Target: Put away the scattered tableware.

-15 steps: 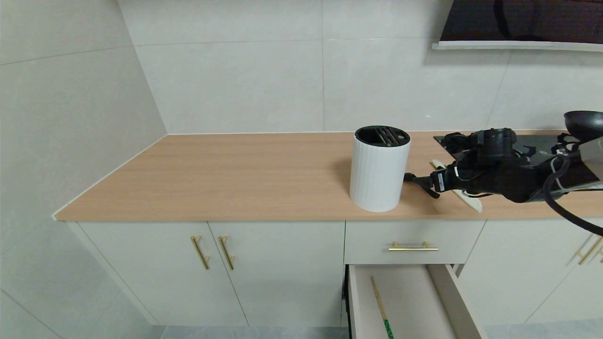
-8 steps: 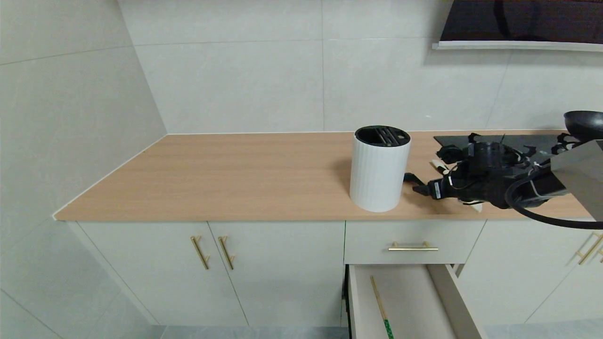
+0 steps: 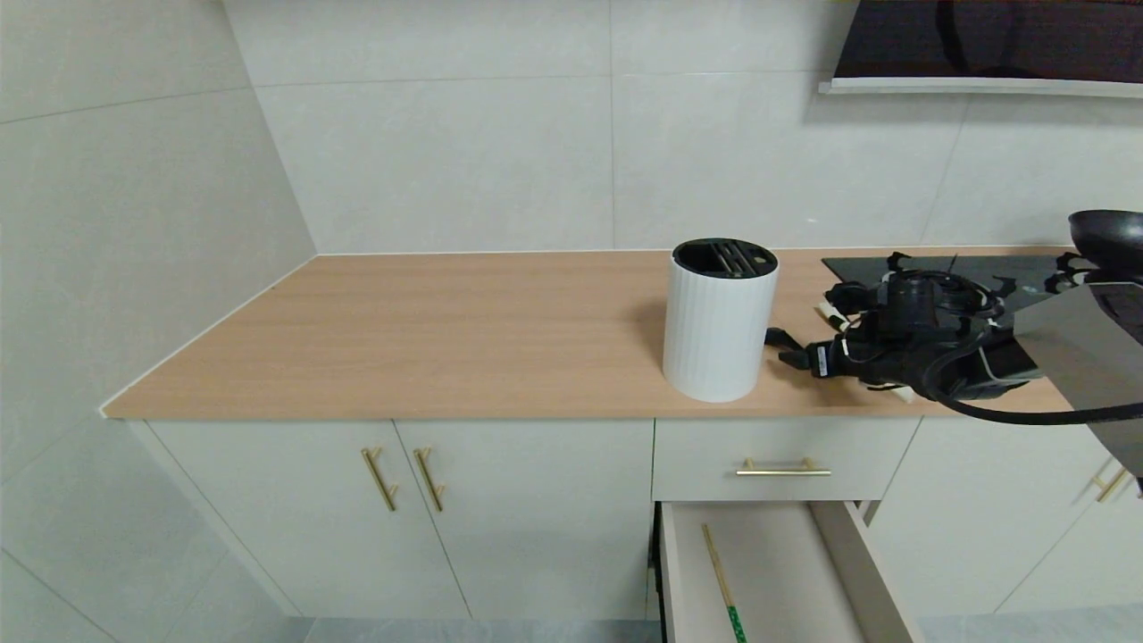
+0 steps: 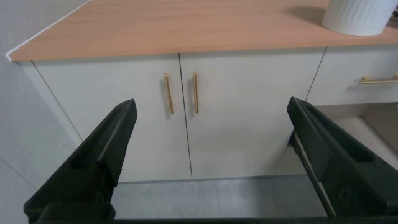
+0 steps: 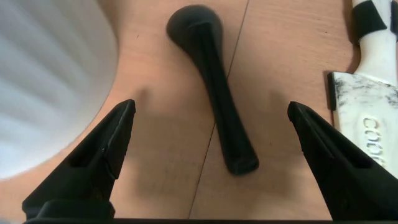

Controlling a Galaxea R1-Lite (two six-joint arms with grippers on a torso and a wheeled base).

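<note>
Hovering at right-centre of the head view, the right gripper point(image 3: 786, 348), jaws spread, straddles the black utensil point(image 5: 214, 93); closing off-centre could skid it into the white holder point(image 3: 719, 321).

The holder point(image 3: 719, 330) is white with fine vertical ribbing and a black slotted top. It stands on a countertop point(image 3: 446, 339) of pale brown wood grain; at its three o'clock lie a matte black utensil point(image 5: 211, 93) and a white knife point(image 5: 373, 99) with black bands and black speckling (the right gripper point(image 3: 780, 347) over them is black too). The cabinets point(image 3: 536, 509) are off-white with brass-gold handles point(image 3: 783, 467), the cooktop point(image 3: 1036, 266) and pan point(image 3: 1107, 234) at two o'clock are black, and the cream drawer point(image 3: 848, 572) at six o'clock holds a tan chopstick point(image 3: 717, 572) with a green tip.
</note>
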